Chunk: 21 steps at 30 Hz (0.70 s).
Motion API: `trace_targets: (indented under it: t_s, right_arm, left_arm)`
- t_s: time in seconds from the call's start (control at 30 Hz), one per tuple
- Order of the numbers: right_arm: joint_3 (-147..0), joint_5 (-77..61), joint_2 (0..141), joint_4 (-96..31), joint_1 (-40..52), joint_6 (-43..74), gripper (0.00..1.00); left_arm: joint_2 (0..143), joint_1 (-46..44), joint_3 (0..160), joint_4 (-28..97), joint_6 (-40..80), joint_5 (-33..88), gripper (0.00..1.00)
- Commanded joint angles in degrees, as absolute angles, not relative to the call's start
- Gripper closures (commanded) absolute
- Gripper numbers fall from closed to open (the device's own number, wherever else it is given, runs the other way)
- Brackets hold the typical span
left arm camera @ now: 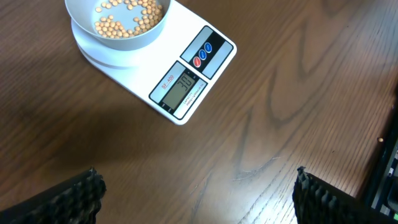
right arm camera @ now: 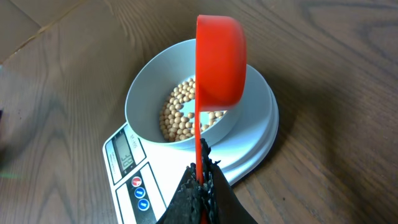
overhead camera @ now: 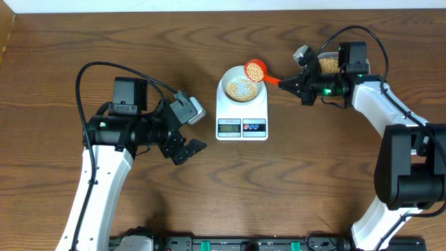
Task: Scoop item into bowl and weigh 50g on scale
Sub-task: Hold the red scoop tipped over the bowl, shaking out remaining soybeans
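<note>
The pale bowl [overhead camera: 242,89] stands on the white scale [overhead camera: 242,125] at the table's middle, with a layer of tan beans [right arm camera: 180,118] inside it. My right gripper [overhead camera: 293,84] is shut on the thin handle of an orange scoop [overhead camera: 255,70]. The scoop holds beans and hangs over the bowl's far right rim; in the right wrist view the orange scoop [right arm camera: 220,62] is tilted on its side above the bowl [right arm camera: 146,93]. My left gripper [overhead camera: 189,134] stands open over bare wood, left of the scale [left arm camera: 186,74], nothing between its fingers [left arm camera: 318,198].
A clear tub of beans [overhead camera: 329,65] sits at the far right behind the right wrist. One stray bean [left arm camera: 380,140] lies on the wood near the table's front edge.
</note>
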State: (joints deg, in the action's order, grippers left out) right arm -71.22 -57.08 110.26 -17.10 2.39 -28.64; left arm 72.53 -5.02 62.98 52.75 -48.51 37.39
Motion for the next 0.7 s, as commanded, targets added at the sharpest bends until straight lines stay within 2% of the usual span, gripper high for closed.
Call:
trace_targets:
  t_s: [0.0,0.37,0.67]
  right_arm:
    - [-71.46,-57.47,111.04,-16.91,2.96,-29.5,0.99]
    - [-71.46,-57.56,111.02,-16.73,3.05,-38.48,0.99]
    - [-71.46,-57.54,111.02,-13.39,3.05,-39.11,0.99]
  left_arm:
    - [71.9,-4.78,64.36,53.1,-49.45,37.71,0.01]
    - [71.9,-4.78,64.36,53.1,-49.45,37.71,0.01]
    - [71.9,-4.78,64.36,53.1,-49.45,37.71,0.01]
